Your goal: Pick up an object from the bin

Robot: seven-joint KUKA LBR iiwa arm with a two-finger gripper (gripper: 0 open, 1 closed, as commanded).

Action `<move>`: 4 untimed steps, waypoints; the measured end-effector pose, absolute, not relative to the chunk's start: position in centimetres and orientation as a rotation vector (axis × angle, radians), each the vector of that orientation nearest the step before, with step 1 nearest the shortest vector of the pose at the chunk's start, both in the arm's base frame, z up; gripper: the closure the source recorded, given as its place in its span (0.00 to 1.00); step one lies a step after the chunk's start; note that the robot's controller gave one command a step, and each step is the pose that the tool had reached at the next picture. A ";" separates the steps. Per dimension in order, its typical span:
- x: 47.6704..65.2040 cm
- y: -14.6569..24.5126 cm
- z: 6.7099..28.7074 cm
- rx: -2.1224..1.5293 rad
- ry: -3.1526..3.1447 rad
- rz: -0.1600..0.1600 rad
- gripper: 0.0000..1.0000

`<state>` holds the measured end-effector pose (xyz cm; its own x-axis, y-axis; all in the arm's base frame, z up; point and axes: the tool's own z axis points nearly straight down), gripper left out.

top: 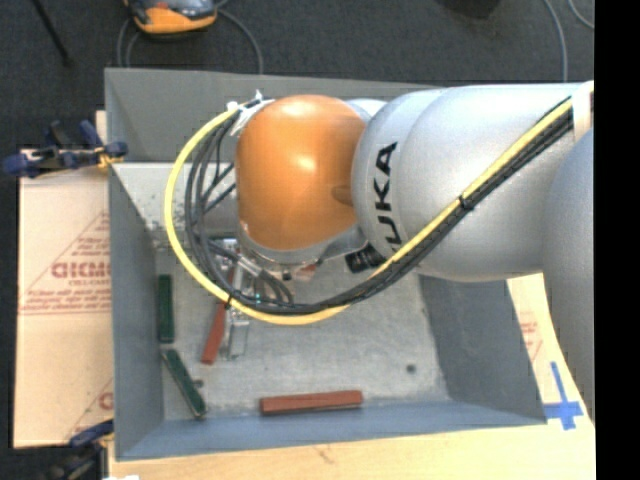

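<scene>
camera view from above takes in the grey metal bin (470,343). at its far left, close along the left wall, lies a dark green bar (163,308), set lengthwise up and down the view. just below it, in the bin's lower left corner, a second dark green bar (185,383) lies slanted, its lower end pointing toward the front wall; the two are near one another, and whether their ends touch cannot be told. next to the right comes a short red-brown stick (213,333), tilted with its upper end leaning to the right, lying on the bin floor left of centre. the end effector (236,334) reaches down just beside this stick, on its right side, with its silvery tip low over the floor. the stick lies beside it rather than within it, and whether the end effector is open or closed cannot be told, since the wrist covers most of it. further right and lower, along the front wall, a long red-brown bar (311,402) lies flat and nearly level, well apart from the end effector. above these the robot's orange cover (295,168) sits over the wrist, and the silver arm (480,188) stretches off to the right over the bin's right half.
</scene>
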<state>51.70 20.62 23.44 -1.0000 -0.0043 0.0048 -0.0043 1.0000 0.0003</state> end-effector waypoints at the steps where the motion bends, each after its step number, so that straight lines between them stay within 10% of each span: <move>1: 51.9 20.5 23.8 0.001 -3.144 -0.003 0.00; 4: 55.2 20.6 10.7 -0.064 -3.139 0.003 0.00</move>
